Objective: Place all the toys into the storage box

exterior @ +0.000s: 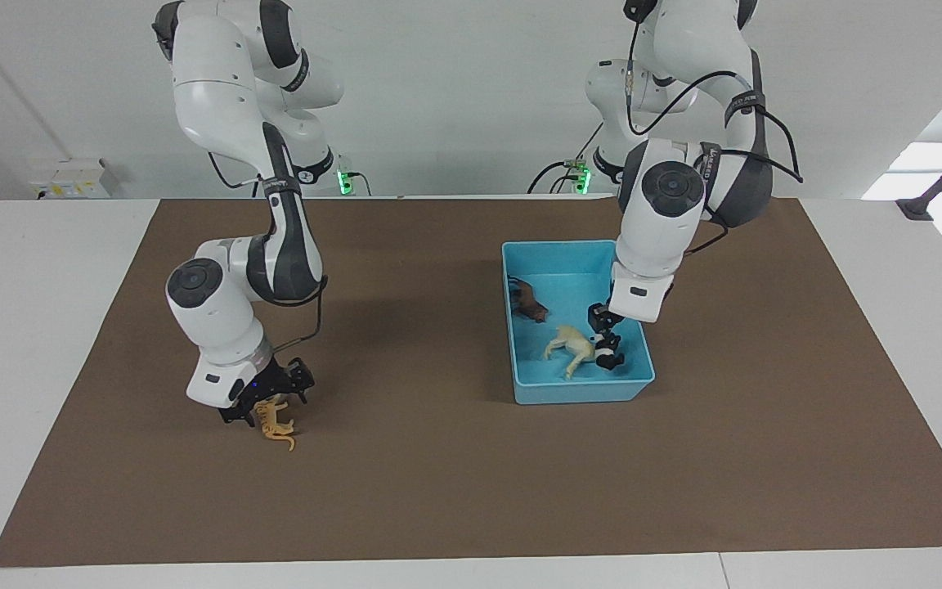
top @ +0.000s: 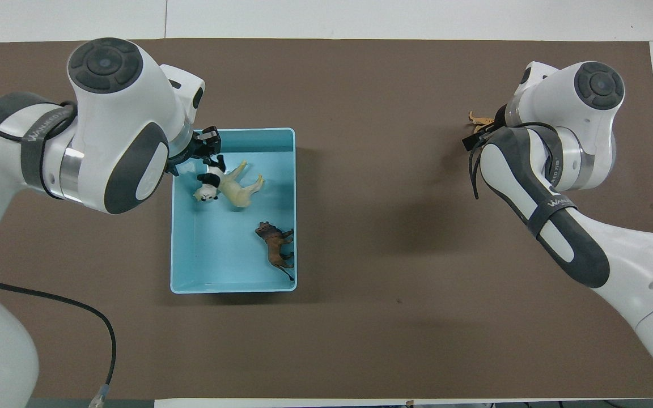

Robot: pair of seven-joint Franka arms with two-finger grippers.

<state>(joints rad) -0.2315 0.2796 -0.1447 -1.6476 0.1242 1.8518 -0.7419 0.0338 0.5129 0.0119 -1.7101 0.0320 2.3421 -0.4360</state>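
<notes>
The orange tiger (exterior: pixel 277 423), the one toy outside the light blue storage box (exterior: pixel 524 384), is seen on the brown mat (exterior: pixel 438 474) at the right arm's end of the table, directly under the lowered right gripper (exterior: pixel 268 402), whose fingers are spread around its back. The horse (exterior: pixel 571 347), the brown maned animal (exterior: pixel 529 303) and the panda (exterior: pixel 607 353) are shown in the box, beneath the left gripper (exterior: pixel 604 323); the panda is not held. From overhead, the tiger is almost wholly hidden by the right arm.
</notes>
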